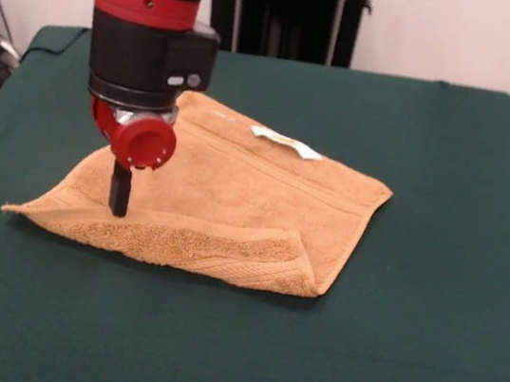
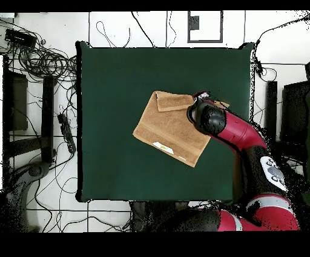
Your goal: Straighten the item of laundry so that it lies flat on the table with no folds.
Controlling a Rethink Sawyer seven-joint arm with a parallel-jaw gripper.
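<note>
The orange-tan towel [image 1: 235, 198] lies on the dark green table [image 1: 427, 323], left of centre. A strip along its near edge is folded back over itself [image 1: 226, 254]. Its white label [image 1: 286, 141] shows at the far edge. My gripper [image 1: 117, 209] points down at a slight tilt and its black tip touches the towel's left part, just behind the folded strip. In the overhead view the towel [image 2: 169, 130] has the fold at its upper edge [image 2: 175, 100], and the arm's wrist [image 2: 209, 118] covers part of the towel's right side and hides the gripper.
The red and black arm [image 2: 248, 139] reaches in over the table's right side in the overhead view. Cables and stands [image 2: 42, 60] lie on the floor beyond the table's left edge. Green cloth shows all round the towel.
</note>
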